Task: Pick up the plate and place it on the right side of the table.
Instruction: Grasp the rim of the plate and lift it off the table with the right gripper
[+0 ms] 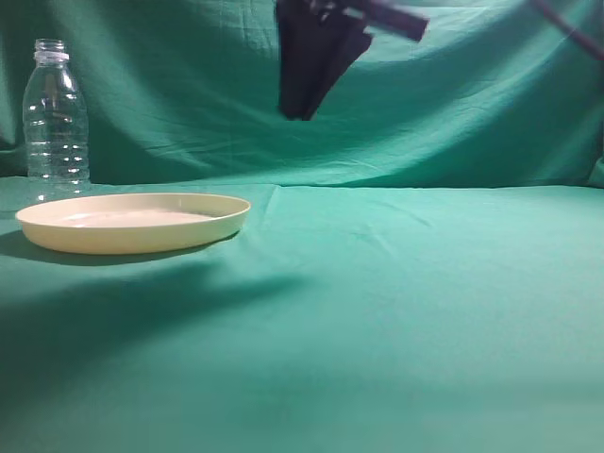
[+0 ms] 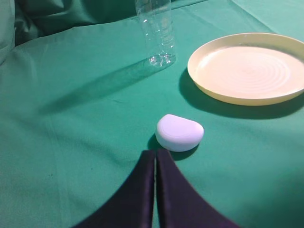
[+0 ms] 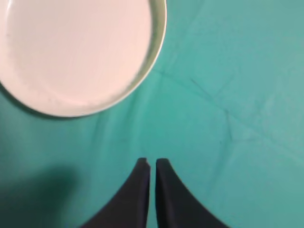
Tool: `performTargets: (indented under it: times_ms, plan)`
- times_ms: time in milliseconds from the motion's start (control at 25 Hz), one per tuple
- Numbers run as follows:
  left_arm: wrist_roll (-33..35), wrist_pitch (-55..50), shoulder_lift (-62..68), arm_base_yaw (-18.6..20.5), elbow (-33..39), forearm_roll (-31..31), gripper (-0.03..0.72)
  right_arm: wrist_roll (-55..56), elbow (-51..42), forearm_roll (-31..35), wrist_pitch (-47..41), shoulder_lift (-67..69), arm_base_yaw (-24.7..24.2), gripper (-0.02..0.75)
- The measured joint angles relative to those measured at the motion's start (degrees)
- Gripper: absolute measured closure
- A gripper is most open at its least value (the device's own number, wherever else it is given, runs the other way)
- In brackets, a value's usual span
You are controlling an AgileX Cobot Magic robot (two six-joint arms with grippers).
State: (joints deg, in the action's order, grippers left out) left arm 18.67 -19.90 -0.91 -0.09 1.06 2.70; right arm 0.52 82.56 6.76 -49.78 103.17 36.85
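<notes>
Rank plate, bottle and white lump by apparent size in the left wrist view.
1. plate, widest by far, right edge cropped
2. bottle, top cut off by the frame, so true height unsure
3. white lump, smallest despite sitting nearest the camera

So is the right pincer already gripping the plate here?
No: in the right wrist view the right pincer hangs shut above bare cloth, apart from the plate.

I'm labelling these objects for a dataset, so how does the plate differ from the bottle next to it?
The plate is wide, shallow and opaque cream-yellow; the bottle is tall, narrow and clear. The plate lies flat on the table, while the bottle stands upright behind it. The plate is open-topped with a raised rim; the bottle narrows to a neck. Both sit at the table's left side, untouched by either claw.
</notes>
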Motion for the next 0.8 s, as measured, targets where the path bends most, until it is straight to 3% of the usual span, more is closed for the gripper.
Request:
performTargets:
  times_ms: [120,480,720,760,800]
  plan:
    - [0.0,0.0,0.0,0.0,0.0,0.0,0.688,0.0,4.8,0.2,1.3,6.0,0.0,0.689]
    - [0.0,0.0,0.0,0.0,0.0,0.0,0.688,-1.6,19.7,0.4,2.1,20.5,0.0,0.32]
    - [0.0,0.0,0.0,0.0,0.0,0.0,0.688,-4.0,23.3,0.4,3.4,25.2,0.5,0.31]
    - [0.0,0.0,0.0,0.0,0.0,0.0,0.688,-4.4,23.4,0.2,3.6,25.8,0.9,0.269]
    - [0.0,0.0,0.0,0.0,0.0,0.0,0.688,-4.7,23.4,0.3,3.8,26.2,1.0,0.289]
